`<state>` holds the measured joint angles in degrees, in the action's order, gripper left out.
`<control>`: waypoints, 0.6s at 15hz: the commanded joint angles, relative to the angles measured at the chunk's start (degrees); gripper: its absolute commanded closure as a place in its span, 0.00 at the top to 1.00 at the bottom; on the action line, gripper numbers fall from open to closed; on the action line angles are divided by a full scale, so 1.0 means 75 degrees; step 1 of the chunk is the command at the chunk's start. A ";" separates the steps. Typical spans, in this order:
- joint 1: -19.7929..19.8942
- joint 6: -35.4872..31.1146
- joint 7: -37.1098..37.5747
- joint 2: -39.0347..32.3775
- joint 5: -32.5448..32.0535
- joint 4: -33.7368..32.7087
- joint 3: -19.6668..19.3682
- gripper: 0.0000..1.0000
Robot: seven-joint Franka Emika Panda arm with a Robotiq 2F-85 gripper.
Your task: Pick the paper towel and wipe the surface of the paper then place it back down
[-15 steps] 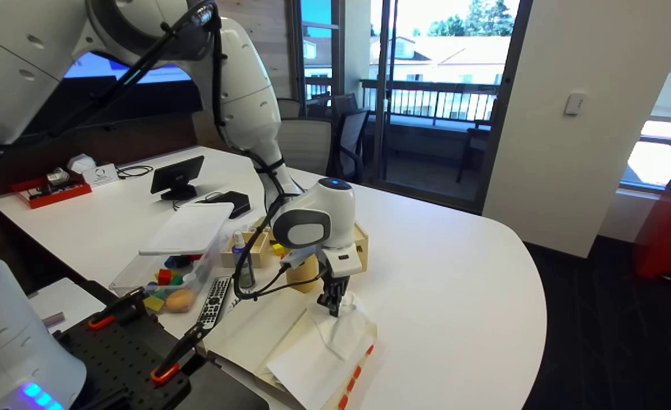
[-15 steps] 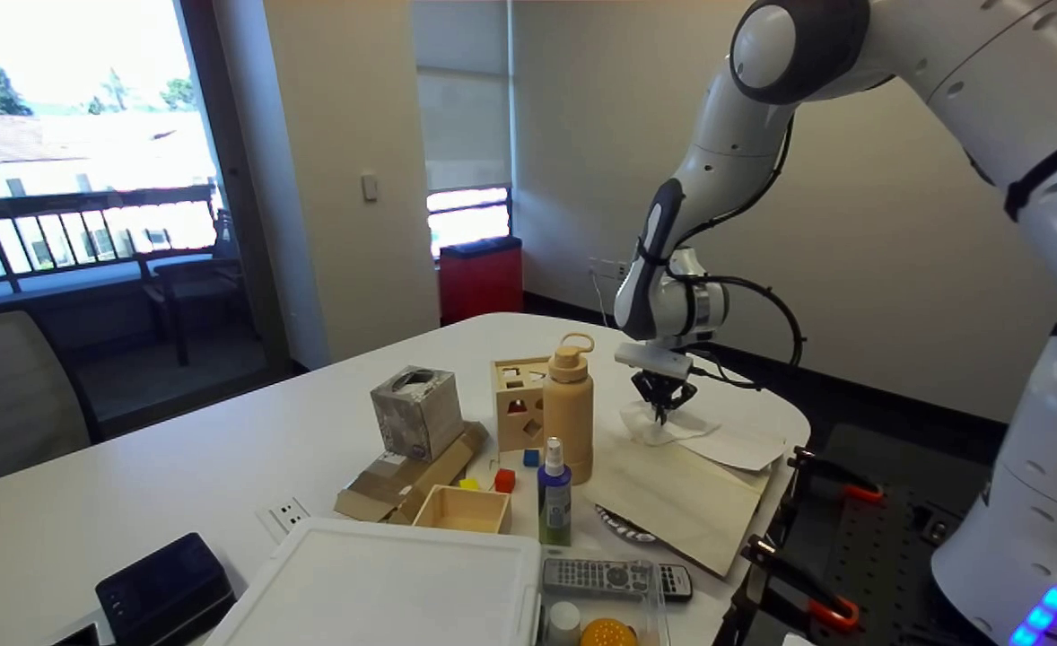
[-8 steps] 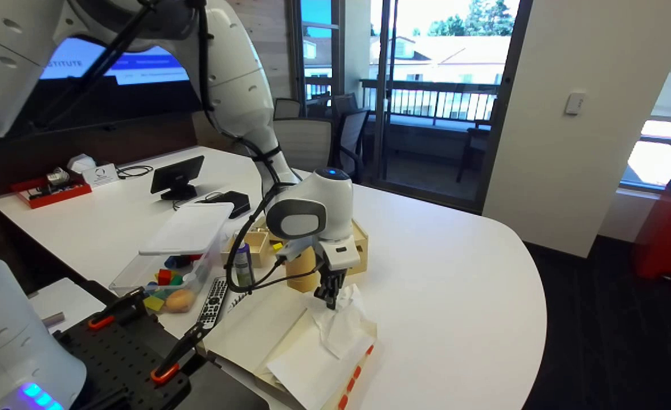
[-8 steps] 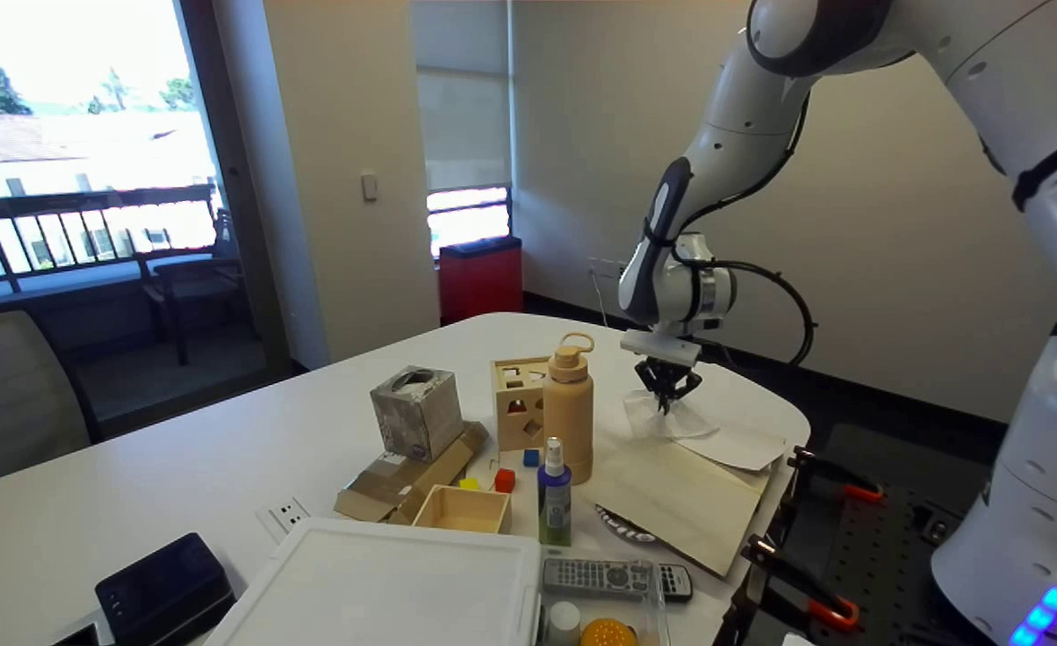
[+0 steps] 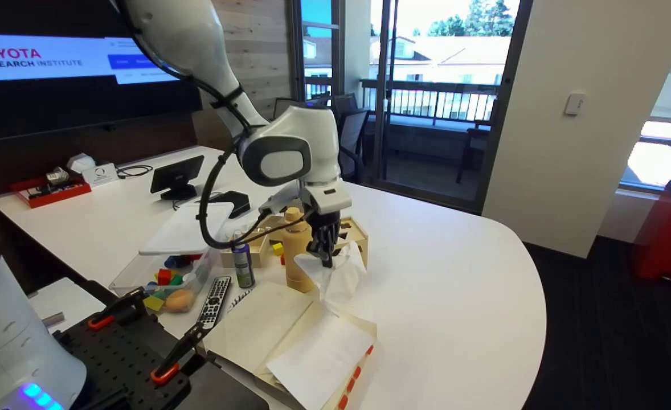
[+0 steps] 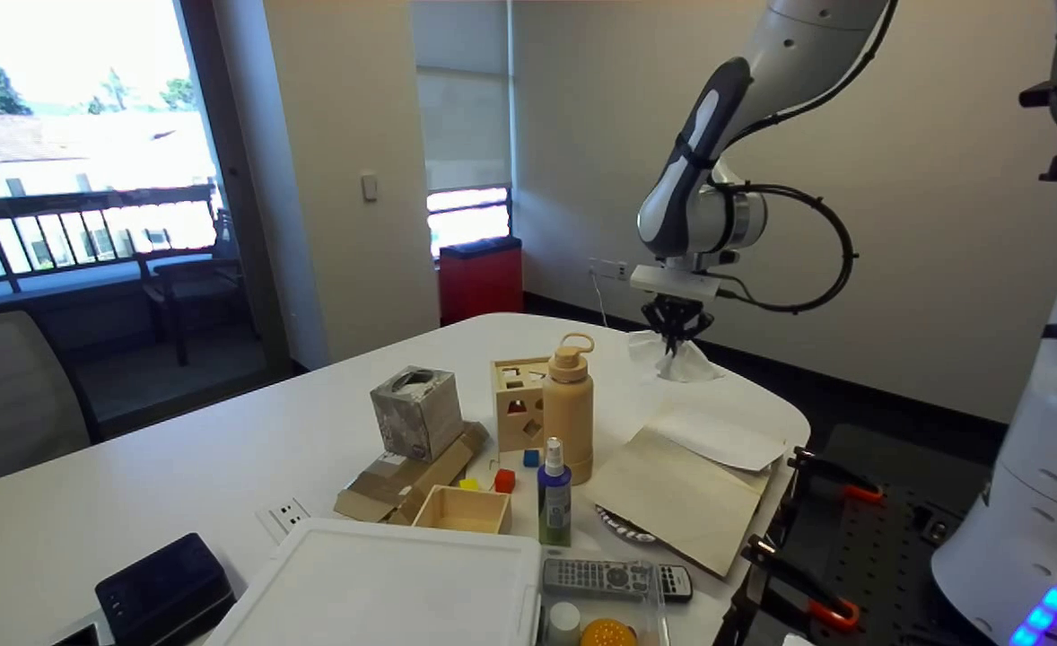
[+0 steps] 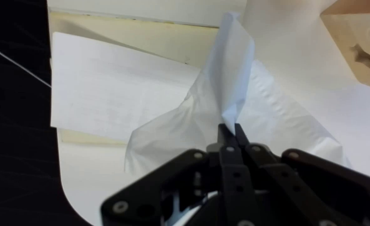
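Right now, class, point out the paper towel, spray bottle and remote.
Paper towel (image 7: pixel 230 75), wrist view: central fold
Spray bottle (image 6: pixel 554 498), in an exterior view: body
Remote (image 5: pixel 215 302), in an exterior view: button face

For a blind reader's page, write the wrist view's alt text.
A gripper clamps a creased white paper towel. At left, a white sheet lies on cream paper; at upper right is part of a wooden box with a star-shaped hole.

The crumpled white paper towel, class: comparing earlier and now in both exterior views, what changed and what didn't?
The crumpled white paper towel, pinched in the jaws throughout, has risen, baring more of the flat white sheet. Nothing was let go. Unmoved: that sheet, the orange-edged cream-beige paper, and the tan loop-capped bottle.
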<state>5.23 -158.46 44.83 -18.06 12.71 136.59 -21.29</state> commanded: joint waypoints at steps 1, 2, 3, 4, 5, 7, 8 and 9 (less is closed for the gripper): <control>-0.0992 -0.0203 0.0982 0.1377 -0.1970 0.0482 -0.0578 0.00; -0.1131 -0.0177 0.1317 0.1570 -0.2604 0.0354 -0.0512 0.00; -0.1196 -0.0147 0.1615 0.1743 -0.3156 0.0197 -0.0306 0.00; -0.1235 -0.0108 0.1858 0.1850 -0.3593 0.0019 -0.0014 0.00; -0.1253 -0.0076 0.2024 0.1948 -0.3932 -0.0154 0.0314 0.00; -0.1293 -0.0086 0.2219 0.1900 -0.4385 -0.0616 0.1043 0.00; -0.1338 -0.0099 0.2174 0.1770 -0.4464 -0.0903 0.1407 0.00; -0.1415 -0.0089 0.2081 0.1599 -0.4516 -0.1229 0.1729 0.00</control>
<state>-4.38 -159.24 60.12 -3.79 -18.84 132.71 -13.54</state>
